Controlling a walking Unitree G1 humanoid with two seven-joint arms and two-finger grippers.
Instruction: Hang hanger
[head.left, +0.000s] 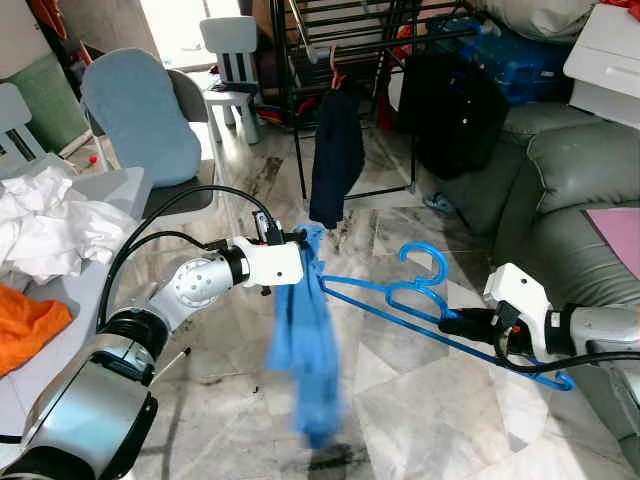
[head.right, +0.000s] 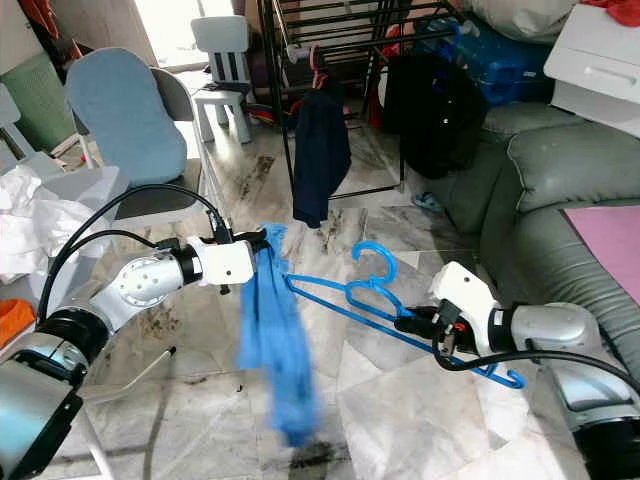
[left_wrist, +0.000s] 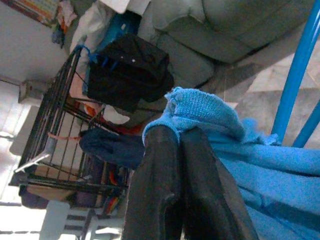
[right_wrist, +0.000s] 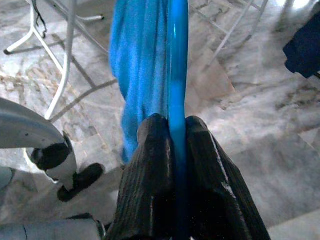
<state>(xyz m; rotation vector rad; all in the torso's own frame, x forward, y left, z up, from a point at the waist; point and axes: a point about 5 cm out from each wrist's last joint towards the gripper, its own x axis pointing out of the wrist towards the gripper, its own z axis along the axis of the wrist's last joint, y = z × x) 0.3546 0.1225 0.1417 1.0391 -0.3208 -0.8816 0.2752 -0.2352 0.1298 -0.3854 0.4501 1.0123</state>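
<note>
Blue hanger (head.left: 400, 300) is held level above the marble floor (head.left: 400, 400), the right gripper (head.left: 447, 324) with fingers (right_wrist: 152, 165) clamped on its bar; the left gripper (head.left: 303, 258) pinches the blue cloth (head.left: 305, 350) draped over its far end.

We see thin blue plastic hanger (head.left: 420, 300) held near-horizontal above marble floor (head.left: 420, 400), hook up. Blue knitted cloth (head.left: 305, 350) draped over its far end, hanging limp toward floor. We cannot tell hanger count.
</note>
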